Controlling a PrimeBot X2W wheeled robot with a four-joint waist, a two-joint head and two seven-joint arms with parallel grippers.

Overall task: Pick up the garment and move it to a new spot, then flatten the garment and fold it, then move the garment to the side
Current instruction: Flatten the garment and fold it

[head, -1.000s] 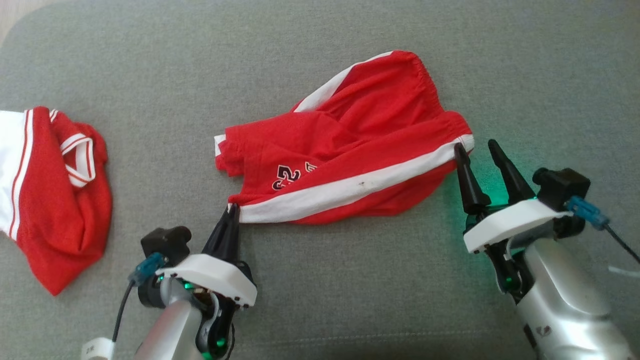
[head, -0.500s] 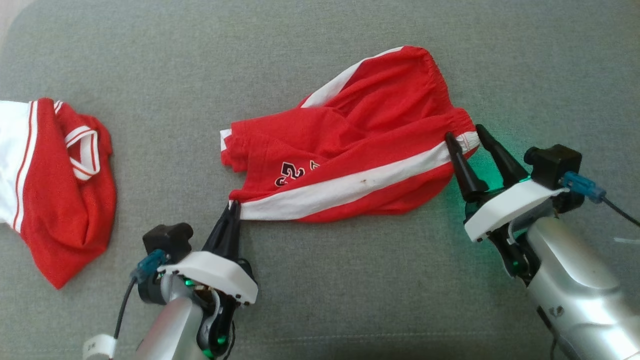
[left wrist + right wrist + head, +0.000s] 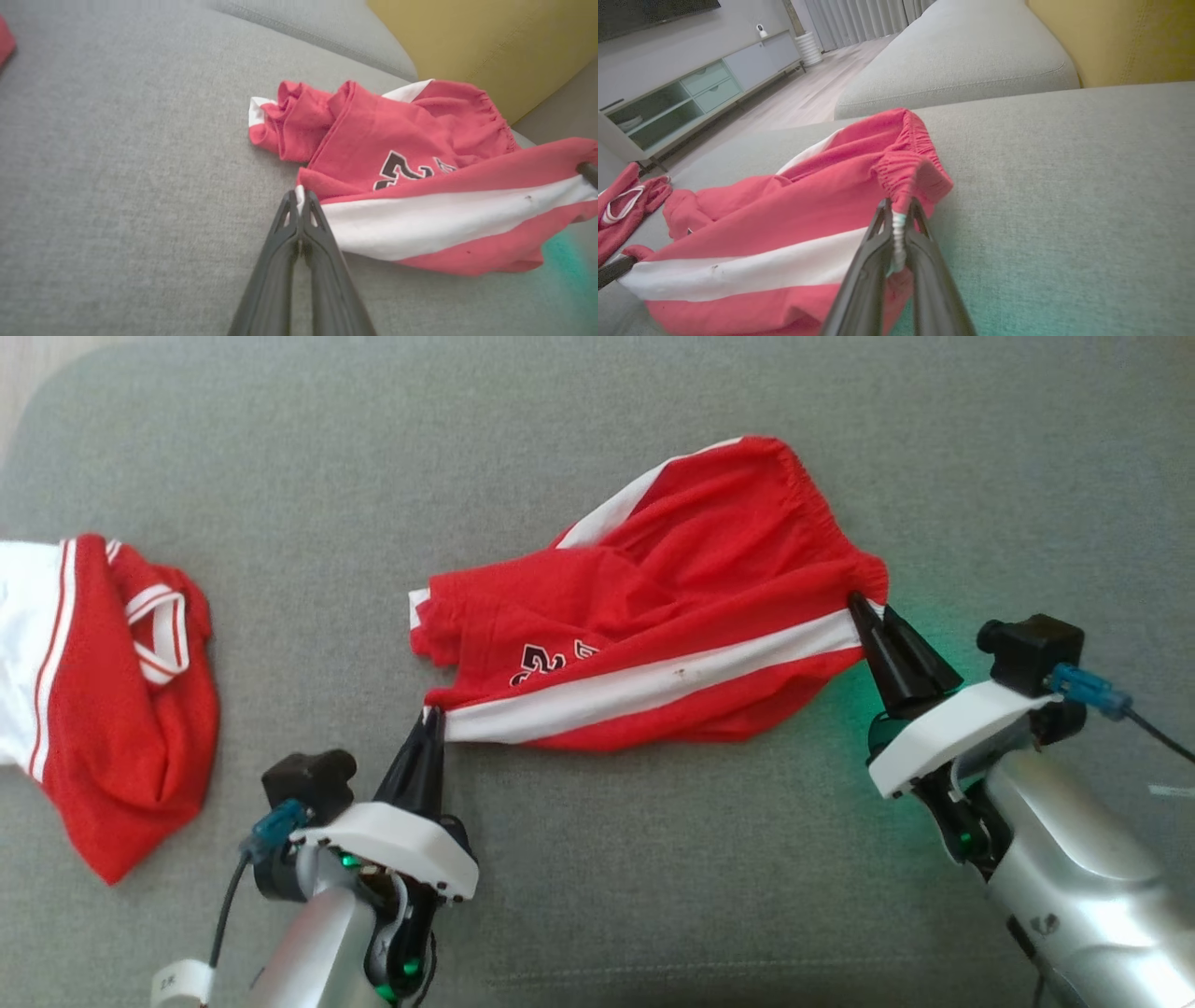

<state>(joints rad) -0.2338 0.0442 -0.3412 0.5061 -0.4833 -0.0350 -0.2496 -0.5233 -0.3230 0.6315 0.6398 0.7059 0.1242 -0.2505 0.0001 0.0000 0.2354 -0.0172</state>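
The shorts (image 3: 653, 607) lay rumpled mid-cushion (image 3: 653, 896), the left gripper (image 3: 431, 717) clenched on one end of their white stripe (image 3: 653, 686) and the right gripper (image 3: 857, 605) clenched on the other, so pickup seemed ready, and the next move called for lifting both ends together.

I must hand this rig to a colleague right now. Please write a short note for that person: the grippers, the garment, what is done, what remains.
Left gripper: shut on the red fabric shorts with a white side stripe, at the stripe's leg-hem end.
Right gripper: shut on the same stripe at the elastic waistband end.
Shorts: on the grey fabric sofa cushion, stripe edge pulled between the two grippers, the rest bunched behind it. A second red and white garment lies crumpled at the far left.
Done: both ends gripped.
Left: flatten, fold, move aside.
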